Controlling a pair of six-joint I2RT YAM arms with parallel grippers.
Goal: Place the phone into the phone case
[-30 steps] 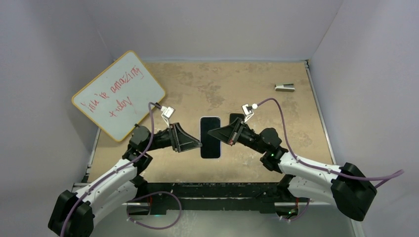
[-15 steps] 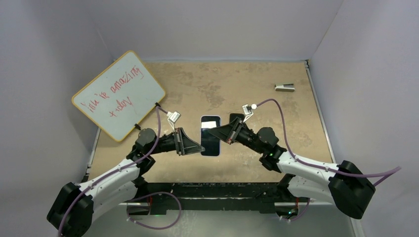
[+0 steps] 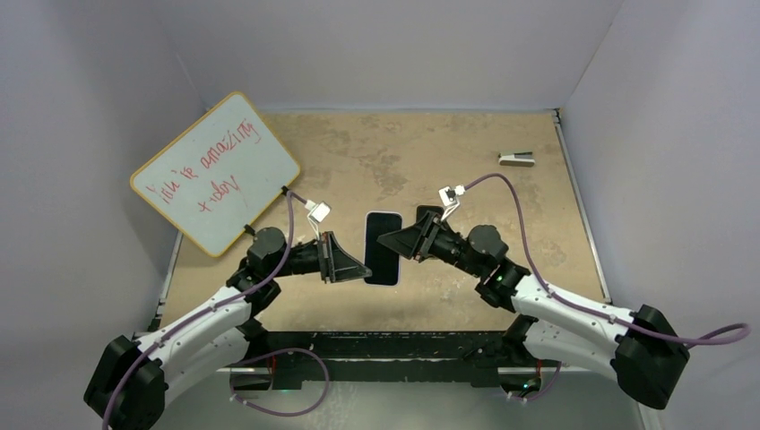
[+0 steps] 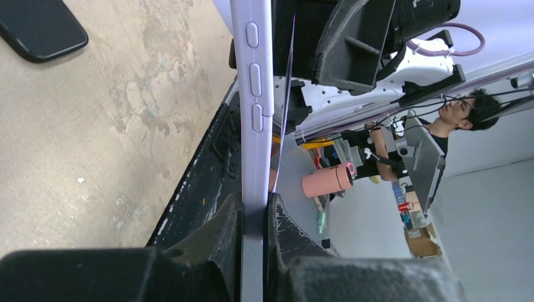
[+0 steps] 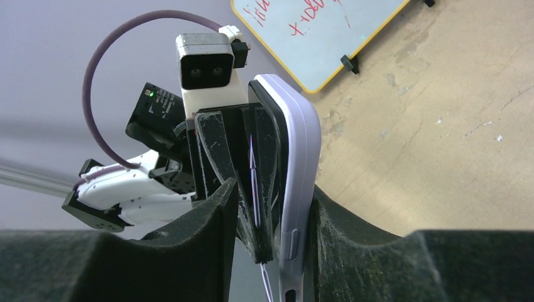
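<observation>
Hanging above mid-table: phone point(image 3: 383, 253) seated in phone case point(image 4: 257, 94), long axis near-to-far. Left gripper point(image 4: 254, 204) pinches the case's left edge; right gripper point(image 5: 271, 189) straddles the opposite edge, jaws loose. Both arms angle inward.

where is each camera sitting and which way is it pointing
Top: above and behind the bases, looking down on the table; both arms show, left gripper and right gripper at the phone.
Left wrist: on the left arm, looking along its clamped fingers and the case edge toward the right arm.
Right wrist: on the right arm, looking past its open fingers at the case, left gripper and whiteboard.
Shared: case in both wrist views; whiteboard in top and right wrist.
</observation>
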